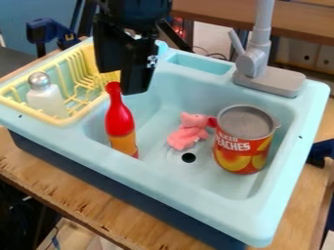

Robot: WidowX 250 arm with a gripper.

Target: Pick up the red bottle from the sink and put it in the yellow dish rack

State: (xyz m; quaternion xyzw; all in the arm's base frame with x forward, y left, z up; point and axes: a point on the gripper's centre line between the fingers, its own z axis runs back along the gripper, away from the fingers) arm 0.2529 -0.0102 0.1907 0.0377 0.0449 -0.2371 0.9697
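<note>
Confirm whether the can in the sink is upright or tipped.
Upright: the can stands in the sink, its round grey end facing up and the fruit label wrapping the side below.

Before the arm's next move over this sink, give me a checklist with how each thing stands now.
1. Tool separated from the red bottle: cannot tell; they look very close.
2. Peaches can upright in the basin: ok.
3. Pink toy well apart from the can: not ok, it sits right beside it.
4. Drain hole uncovered: ok.
5. White bottle inside the yellow rack: ok.
</note>
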